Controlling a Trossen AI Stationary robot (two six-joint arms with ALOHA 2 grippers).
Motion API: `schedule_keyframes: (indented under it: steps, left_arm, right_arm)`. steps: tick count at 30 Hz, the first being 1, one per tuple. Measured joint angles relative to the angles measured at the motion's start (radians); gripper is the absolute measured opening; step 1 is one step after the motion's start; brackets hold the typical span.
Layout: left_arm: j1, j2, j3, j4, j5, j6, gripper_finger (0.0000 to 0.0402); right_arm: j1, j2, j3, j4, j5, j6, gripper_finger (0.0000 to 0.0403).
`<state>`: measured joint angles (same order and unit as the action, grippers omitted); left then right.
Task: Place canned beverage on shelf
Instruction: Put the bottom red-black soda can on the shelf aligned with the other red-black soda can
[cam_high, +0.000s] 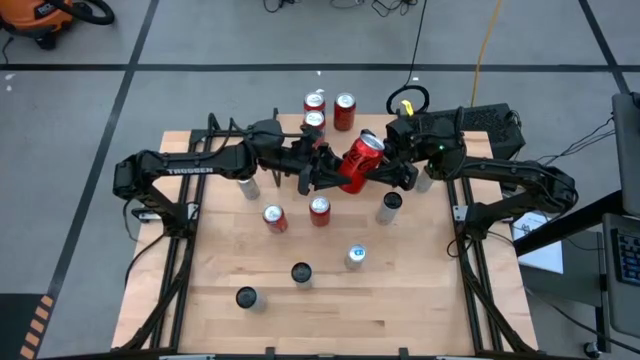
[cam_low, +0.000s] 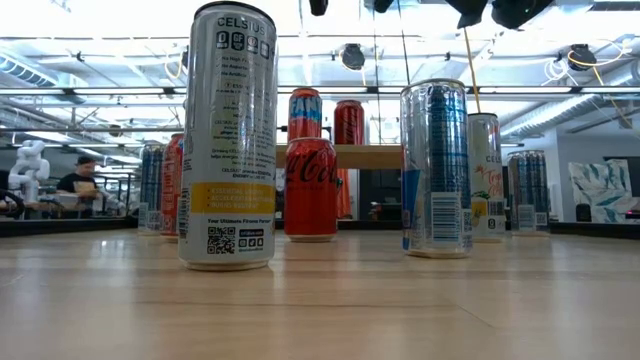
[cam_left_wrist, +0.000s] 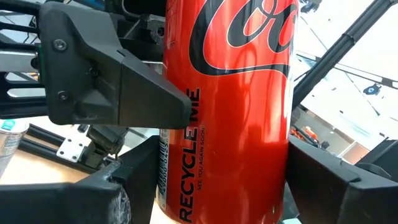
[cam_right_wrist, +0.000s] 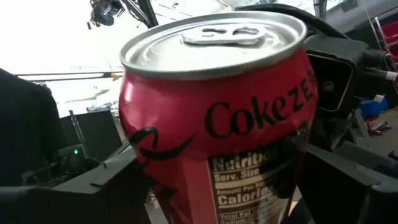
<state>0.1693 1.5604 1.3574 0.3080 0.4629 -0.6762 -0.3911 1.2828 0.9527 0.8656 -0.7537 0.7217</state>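
Red Coke Zero can (cam_high: 360, 160) hanging tilted above table (cam_high: 420, 290), between both grippers, near shelf (cam_high: 300, 125) carrying three red cans (cam_high: 344, 111). Left gripper (cam_high: 328, 172) clamping can body, fingers (cam_left_wrist: 118, 93) pressing its sides. Right gripper (cam_high: 392, 160) straddling the can's top end; grip cannot be told. Other cans standing scattered on table.
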Motion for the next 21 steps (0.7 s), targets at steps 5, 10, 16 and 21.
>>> schedule_keyframes:
  steps: [5,10,16,21]
  left_arm:
    - [0.015,0.000,0.000,0.002,0.000,-0.017,0.0277]
    - [0.023,0.000,0.000,0.004,0.010,-0.025,0.0277]
    - [0.027,0.000,-0.002,-0.008,0.013,-0.018,0.0277]
    - [0.027,0.000,-0.002,-0.007,0.008,-0.015,0.0277]
  right_arm:
    - [-0.017,-0.010,0.000,-0.007,-0.014,0.083,0.0330]
    - [-0.023,-0.028,0.000,-0.026,-0.027,0.046,0.0329]
    - [-0.030,-0.089,0.000,-0.223,-0.027,0.035,0.0329]
    - [-0.041,-0.136,0.001,-0.343,-0.027,0.008,0.0329]
